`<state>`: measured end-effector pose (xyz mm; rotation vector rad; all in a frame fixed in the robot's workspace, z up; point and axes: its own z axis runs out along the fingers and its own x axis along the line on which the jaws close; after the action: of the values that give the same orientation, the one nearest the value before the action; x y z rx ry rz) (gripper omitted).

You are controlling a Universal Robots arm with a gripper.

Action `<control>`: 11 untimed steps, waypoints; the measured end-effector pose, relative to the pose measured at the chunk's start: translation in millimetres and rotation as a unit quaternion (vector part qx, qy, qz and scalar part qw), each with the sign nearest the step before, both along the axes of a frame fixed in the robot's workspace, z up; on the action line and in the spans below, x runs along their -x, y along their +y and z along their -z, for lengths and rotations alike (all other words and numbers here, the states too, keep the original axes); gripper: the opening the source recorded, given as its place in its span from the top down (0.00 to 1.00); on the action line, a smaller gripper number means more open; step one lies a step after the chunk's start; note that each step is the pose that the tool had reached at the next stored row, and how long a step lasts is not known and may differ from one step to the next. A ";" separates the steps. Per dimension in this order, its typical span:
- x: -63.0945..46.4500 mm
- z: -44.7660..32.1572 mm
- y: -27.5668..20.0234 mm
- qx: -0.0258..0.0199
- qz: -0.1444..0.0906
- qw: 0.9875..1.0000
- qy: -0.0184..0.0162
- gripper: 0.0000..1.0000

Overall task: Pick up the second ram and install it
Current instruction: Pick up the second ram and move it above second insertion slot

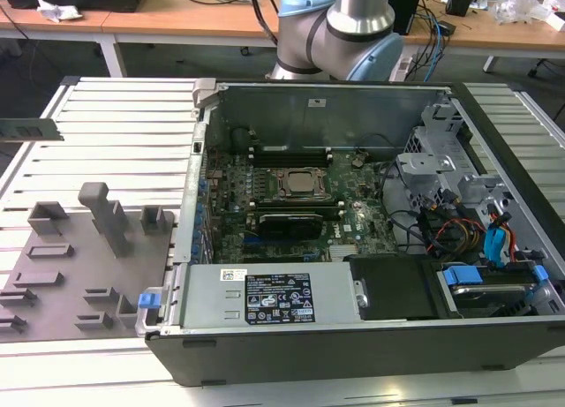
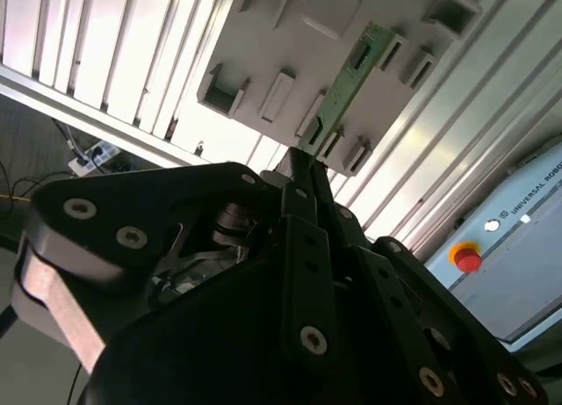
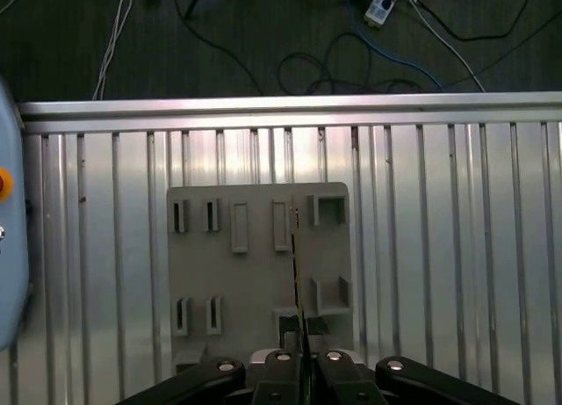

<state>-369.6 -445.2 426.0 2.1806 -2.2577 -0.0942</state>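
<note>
A: Green, thin and long, the circuit-board stick that is the second ram (image 2: 348, 84): where is it?

B: In the black metal hand (image 2: 303, 163). In both wrist views the fingers are pressed together on one end of the stick. The rest juts out past the tips, seen edge-on in the first.

A: What is beneath it?

B: In the first wrist view, a flat grey plastic tray (image 3: 255, 273) with raised slotted blocks, lying on the ribbed aluminium worktop (image 3: 439, 247).

A: And from off the arm?

B: In the exterior view the ram hangs level at that view's far left edge, above the worktop. It is well apart from the open black computer case (image 1: 353, 354), where the large green motherboard (image 1: 353, 222) lies.
</note>
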 end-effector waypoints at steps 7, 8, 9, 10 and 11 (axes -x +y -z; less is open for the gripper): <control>-0.7 -7.6 1.8 0.000 0.000 1.000 0.000 0.87; -2.5 -7.6 1.8 0.000 0.000 1.000 0.000 0.87; -5.0 -7.4 1.8 0.000 0.000 1.000 0.000 0.87; -7.8 -7.4 1.8 0.000 0.000 1.000 0.000 0.87; -14.7 -7.5 1.7 0.000 0.000 1.000 0.000 0.87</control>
<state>-354.9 -443.5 433.5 2.1807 -2.2580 -0.0948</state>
